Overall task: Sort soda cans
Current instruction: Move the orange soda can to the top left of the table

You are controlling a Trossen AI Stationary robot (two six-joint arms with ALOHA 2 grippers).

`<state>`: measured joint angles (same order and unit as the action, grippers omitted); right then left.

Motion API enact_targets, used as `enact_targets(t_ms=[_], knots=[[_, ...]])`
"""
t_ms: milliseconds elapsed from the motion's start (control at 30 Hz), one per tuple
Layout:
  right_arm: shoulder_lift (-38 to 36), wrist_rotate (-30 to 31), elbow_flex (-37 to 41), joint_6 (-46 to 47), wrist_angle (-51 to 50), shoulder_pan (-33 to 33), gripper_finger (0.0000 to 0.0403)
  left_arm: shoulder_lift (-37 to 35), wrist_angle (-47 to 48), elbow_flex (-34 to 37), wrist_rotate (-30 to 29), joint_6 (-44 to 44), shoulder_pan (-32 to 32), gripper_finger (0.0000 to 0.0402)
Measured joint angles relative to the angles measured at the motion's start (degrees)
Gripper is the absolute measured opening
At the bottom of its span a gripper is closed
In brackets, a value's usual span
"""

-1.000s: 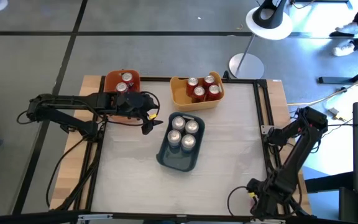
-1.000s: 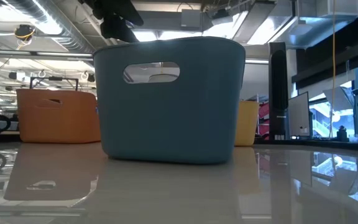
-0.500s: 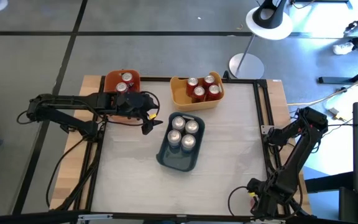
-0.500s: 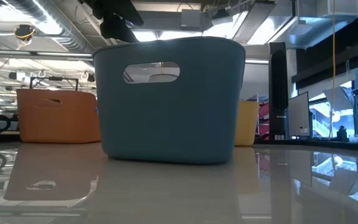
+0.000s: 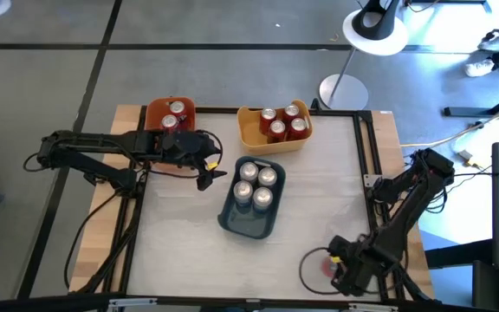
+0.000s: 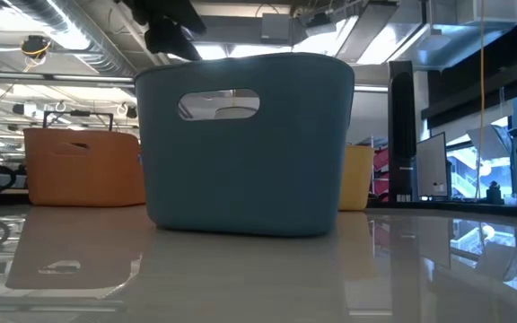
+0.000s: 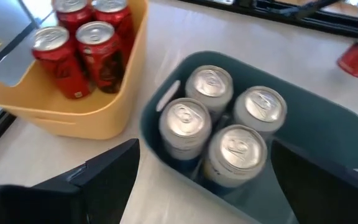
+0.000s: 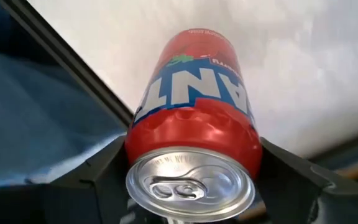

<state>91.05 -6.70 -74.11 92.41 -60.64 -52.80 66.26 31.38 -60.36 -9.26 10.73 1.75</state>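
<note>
Meanwhile, at the table's near right corner, the right gripper (image 8: 188,180) clamps a red soda can (image 8: 194,118) across its body — rigid, slick, easily dented; the left gripper (image 5: 208,171) hangs open beside the blue-grey bin (image 5: 232,224)

A grey floor (image 5: 232,78) with dark seams surrounds the pale desk (image 5: 319,199). A white round-based lamp stand (image 5: 343,91) stands behind it. Ceiling ducts (image 6: 61,36) and bright windows (image 6: 483,161) show beyond.

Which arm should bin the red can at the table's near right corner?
Right, probably. The right gripper is already closed around the red can at that corner. The left gripper hangs open and empty between the orange bin and the blue-grey bin.
</note>
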Motion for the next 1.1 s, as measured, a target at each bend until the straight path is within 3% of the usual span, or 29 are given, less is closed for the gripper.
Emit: enact_targets(t_ms=[233, 433, 667, 900, 1100], knots=[[0.0, 12.91, -7.95, -16.35, -5.9, 8.37, 0.0275, 0.0, -0.91, 0.0, 0.04, -0.47, -3.92, 0.0349], [-0.03, 23.04, -12.43, -31.43, -4.02, 14.87, 0.0275, 0.0, -3.21, 0.0, 0.06, -0.36, -6.36, 0.0346], [-0.07, 26.38, -12.63, -48.54, 4.2, 21.23, 0.0275, 0.0, -4.12, -0.02, 0.09, 1.15, -8.14, 0.0302], [-0.04, 36.67, -12.63, -63.77, 13.8, 27.89, 0.0275, 2.34, -8.18, -0.02, 0.09, 1.23, -9.42, 0.0248], [-0.06, 33.19, -12.59, -71.97, 19.38, 31.21, 0.0275, 5.85, -9.35, -0.02, 0.07, 1.04, -9.26, 0.0198]])
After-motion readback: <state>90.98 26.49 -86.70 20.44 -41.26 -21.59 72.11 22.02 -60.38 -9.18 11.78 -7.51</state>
